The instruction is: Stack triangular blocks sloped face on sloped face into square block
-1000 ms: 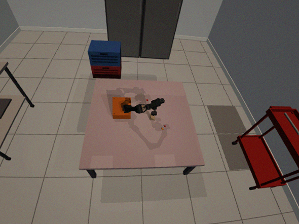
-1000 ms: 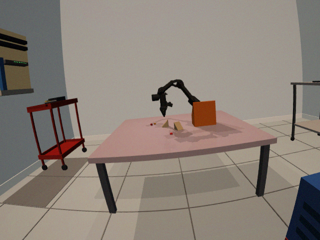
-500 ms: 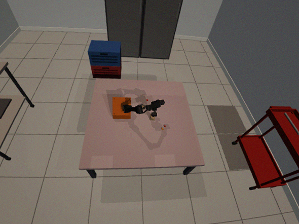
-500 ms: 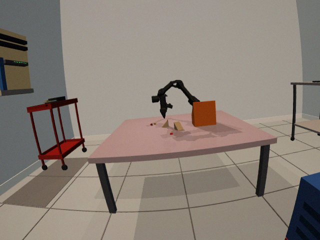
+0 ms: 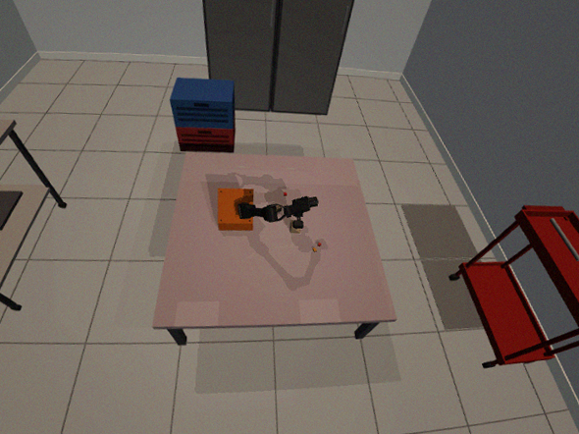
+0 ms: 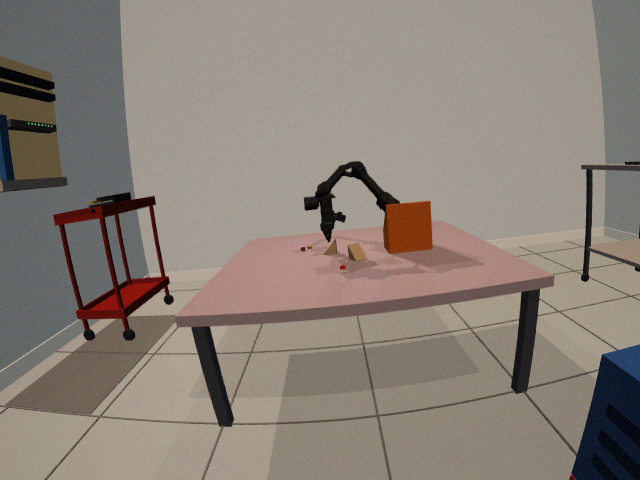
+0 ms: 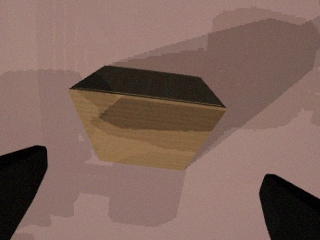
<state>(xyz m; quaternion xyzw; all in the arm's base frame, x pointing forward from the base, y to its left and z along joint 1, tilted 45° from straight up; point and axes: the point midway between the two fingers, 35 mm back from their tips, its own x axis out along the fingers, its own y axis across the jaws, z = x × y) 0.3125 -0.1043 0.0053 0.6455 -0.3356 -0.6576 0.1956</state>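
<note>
Two tan triangular blocks stand apart on the pink table [image 5: 254, 294] [image 6: 289, 299]. One block [image 5: 294, 229] [image 6: 332, 249] is partly covered by the arm in the top view. The other block [image 6: 357, 251] stands to its right in the exterior view, sloped face toward the right; the arm seems to hide it in the top view. My gripper [image 6: 328, 240] [image 7: 155, 172] is open and empty, pointing down just above the first block. The wrist view shows one block, apparently that one, with a wood-coloured face and a dark face, turned slightly against the finger line and ahead of the fingertips.
A large orange box [image 5: 235, 210] [image 6: 408, 227] stands by the arm's base. A small red cube [image 5: 284, 194] [image 6: 342, 267] lies on one side of the blocks. Another red cube [image 5: 319, 243] [image 6: 302, 249] and a small orange cube [image 5: 314, 249] [image 6: 309, 247] lie on the other side.
</note>
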